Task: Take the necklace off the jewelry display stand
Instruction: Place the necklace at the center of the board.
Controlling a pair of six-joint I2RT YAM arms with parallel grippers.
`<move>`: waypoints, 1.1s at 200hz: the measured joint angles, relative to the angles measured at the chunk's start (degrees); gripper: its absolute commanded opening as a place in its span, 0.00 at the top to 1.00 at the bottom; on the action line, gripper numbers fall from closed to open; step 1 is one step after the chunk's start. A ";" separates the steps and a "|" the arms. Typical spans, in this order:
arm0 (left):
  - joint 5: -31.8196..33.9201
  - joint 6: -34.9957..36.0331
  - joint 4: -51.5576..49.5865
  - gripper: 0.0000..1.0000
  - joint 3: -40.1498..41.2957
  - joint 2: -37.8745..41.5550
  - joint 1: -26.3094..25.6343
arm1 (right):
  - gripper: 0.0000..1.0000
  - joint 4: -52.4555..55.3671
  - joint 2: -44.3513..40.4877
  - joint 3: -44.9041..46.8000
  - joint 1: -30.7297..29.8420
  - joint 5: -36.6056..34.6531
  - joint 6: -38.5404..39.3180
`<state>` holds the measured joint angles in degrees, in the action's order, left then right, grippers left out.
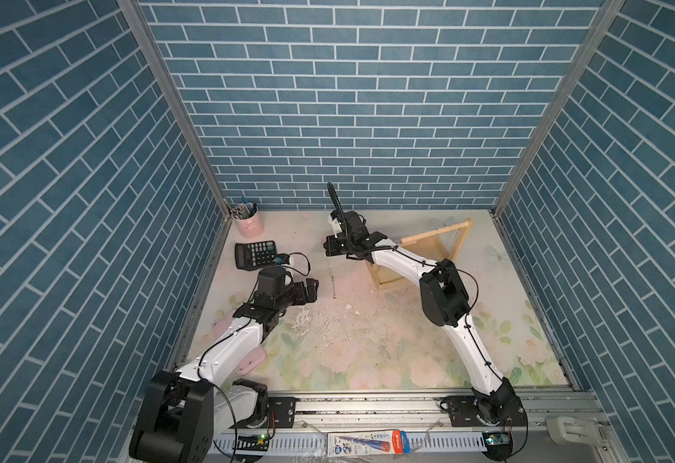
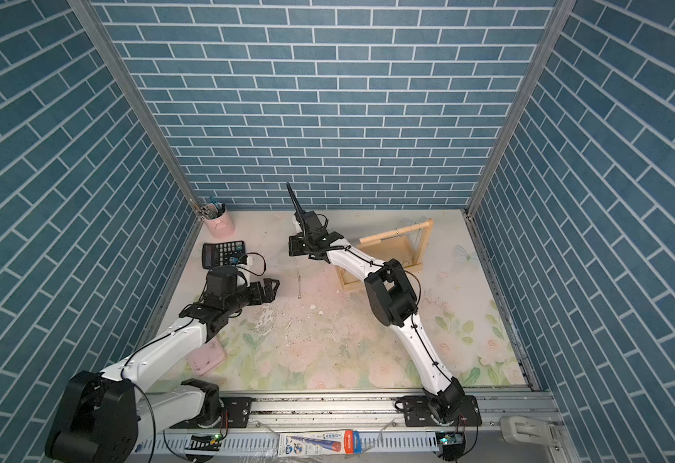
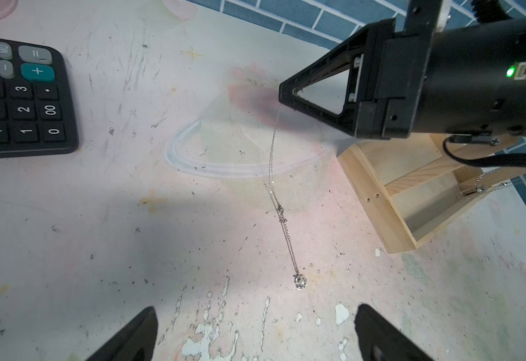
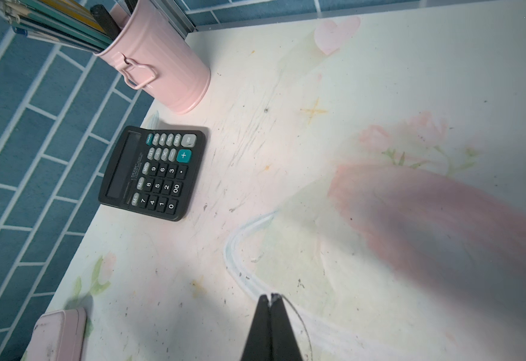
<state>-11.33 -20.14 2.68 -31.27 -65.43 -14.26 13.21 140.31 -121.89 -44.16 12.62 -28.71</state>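
Note:
A thin silver necklace (image 3: pixel 273 162) hangs straight down from my right gripper (image 3: pixel 282 95), which is shut on the top of its chain (image 4: pixel 273 298). Its small pendant (image 3: pixel 299 281) is at or just above the table; I cannot tell which. In both top views the necklace (image 1: pixel 332 276) (image 2: pixel 299 280) hangs left of the jewelry display stand (image 1: pixel 432 233) (image 2: pixel 392 235), apart from it. My right gripper (image 1: pixel 327 250) is held high beside the stand's near end. My left gripper (image 3: pixel 257 331) (image 1: pixel 312 289) is open, well above the table, a short way from the pendant.
Other fine chains (image 3: pixel 474 190) hang inside the wooden stand (image 3: pixel 405 200). A black calculator (image 1: pixel 255 254) and a pink pencil cup (image 1: pixel 249 223) stand at the back left. A pink case (image 2: pixel 207 358) lies under my left arm. Blue brick walls enclose three sides.

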 measured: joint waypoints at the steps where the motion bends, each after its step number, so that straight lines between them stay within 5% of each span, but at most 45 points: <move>1: -0.02 -0.02 -0.02 0.01 0.00 -0.02 0.00 | 1.00 0.04 0.07 -0.15 0.00 -0.02 -0.02; 220: 1.03 0.00 2.05 0.00 -1.25 -0.13 0.00 | 1.00 2.84 9.09 -9.33 0.90 0.02 -0.02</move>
<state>-10.31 -20.14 4.73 -32.51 -65.56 -14.26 16.05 149.40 -131.22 -43.27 12.64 -28.73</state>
